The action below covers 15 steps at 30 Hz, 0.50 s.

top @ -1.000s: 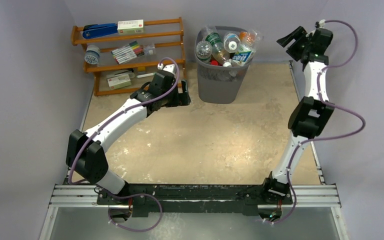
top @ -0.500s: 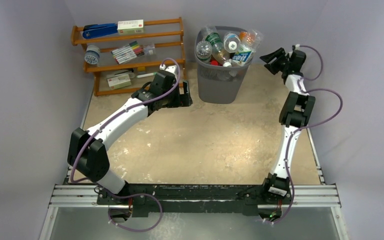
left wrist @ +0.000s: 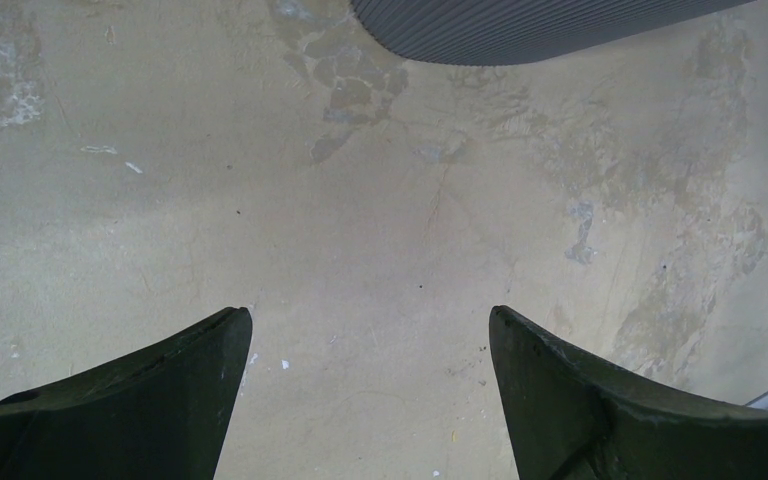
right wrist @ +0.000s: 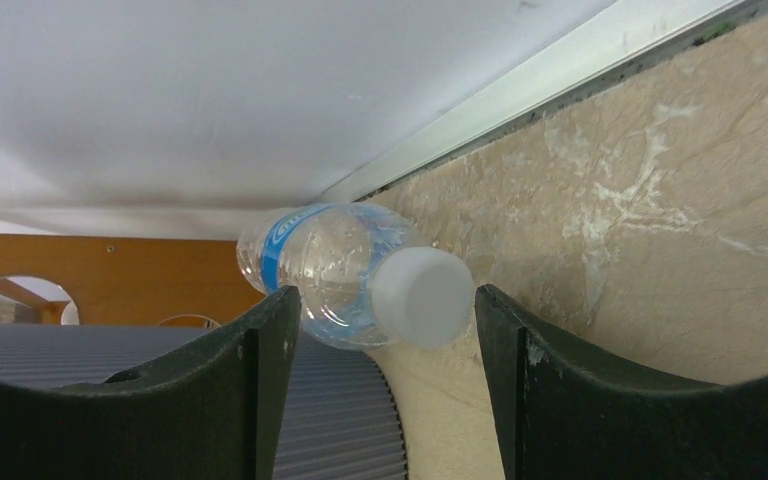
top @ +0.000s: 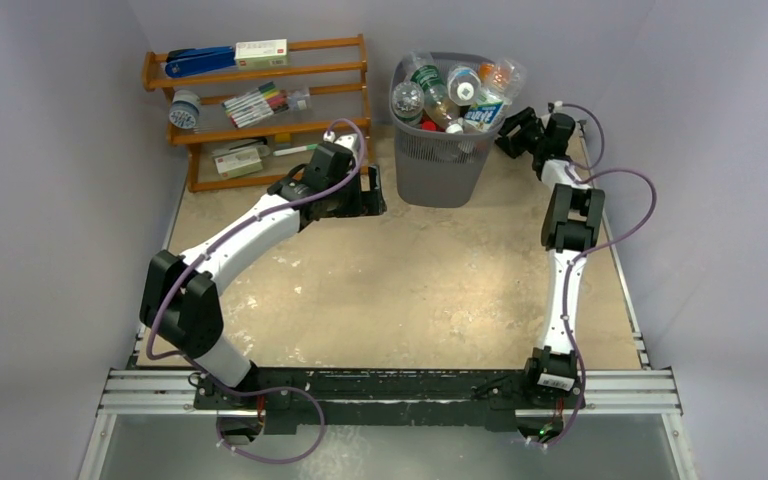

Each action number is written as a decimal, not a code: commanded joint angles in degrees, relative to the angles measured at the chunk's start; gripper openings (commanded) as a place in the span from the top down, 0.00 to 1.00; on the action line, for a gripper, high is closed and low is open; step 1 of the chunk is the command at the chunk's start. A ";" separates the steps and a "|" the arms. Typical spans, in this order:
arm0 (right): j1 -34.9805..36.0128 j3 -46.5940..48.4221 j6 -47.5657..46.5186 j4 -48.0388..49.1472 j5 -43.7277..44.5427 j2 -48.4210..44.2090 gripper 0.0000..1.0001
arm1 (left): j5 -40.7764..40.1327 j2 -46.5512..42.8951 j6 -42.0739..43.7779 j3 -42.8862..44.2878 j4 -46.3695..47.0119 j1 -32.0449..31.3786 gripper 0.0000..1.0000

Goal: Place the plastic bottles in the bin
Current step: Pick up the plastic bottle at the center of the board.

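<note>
The bin (top: 445, 165) stands at the back middle of the table, filled above its rim with several plastic bottles (top: 455, 95). One clear bottle (right wrist: 330, 265) with a blue label and a white cap (right wrist: 422, 297) lies on the table by the back wall, beside the bin's ribbed wall (right wrist: 340, 420); the top view hides it. My right gripper (top: 506, 138) is low at the bin's right side, open (right wrist: 385, 295), with the cap just ahead between its fingers, not touching. My left gripper (top: 372, 190) is open and empty (left wrist: 370, 315) over bare table, left of the bin (left wrist: 520, 25).
A brown wooden shelf rack (top: 260, 100) with markers, a blue stapler and boxes stands at the back left; its side shows in the right wrist view (right wrist: 110, 275). A metal rail (right wrist: 560, 70) runs along the wall behind the bottle.
My right arm has come down and to the left, from high at the back right to low beside the bin's right side. The left arm has hardly moved.
</note>
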 commanded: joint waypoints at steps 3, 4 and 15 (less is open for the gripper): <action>0.46 -1.46 1.22 4.23 0.42 -0.73 0.33 | 1.17 0.35 2.17 2.12 2.42 0.85 0.12; 0.48 -1.79 1.31 4.23 0.83 -0.70 0.33 | 1.20 0.37 2.21 2.06 2.49 0.93 0.12; 1.71 -6.63 8.80 10.86 5.91 0.07 0.32 | 2.09 1.06 2.53 1.89 2.87 1.62 0.12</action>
